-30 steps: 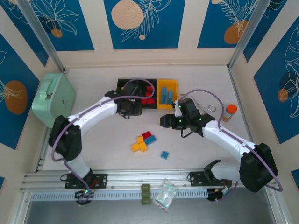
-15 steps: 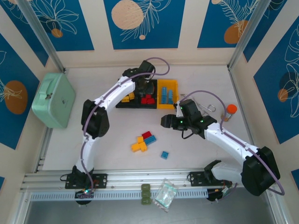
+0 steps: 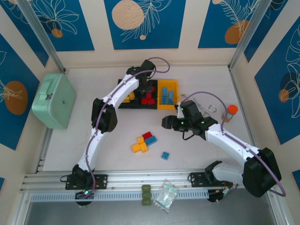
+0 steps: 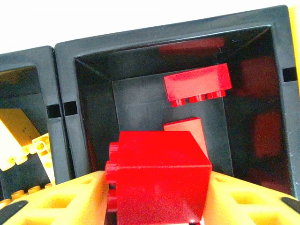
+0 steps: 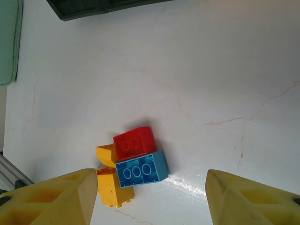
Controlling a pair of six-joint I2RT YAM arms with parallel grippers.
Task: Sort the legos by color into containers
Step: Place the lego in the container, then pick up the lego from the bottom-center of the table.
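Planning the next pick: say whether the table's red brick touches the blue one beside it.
Touching. Right wrist view: red brick lies flush against blue brick, no gap.

legos [image 3: 147,136] — some loose, others binned by color | containers [image 3: 168,107] — black, black, yellow

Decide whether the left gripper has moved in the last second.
Yes. The left gripper, holding a red lego, went farther from the arm bases and rightward, ending above the middle black bin.

Three bins [image 3: 177,93], six loose bricks [image 3: 151,139], one case [image 3: 54,101], one bottle [image 3: 230,112]
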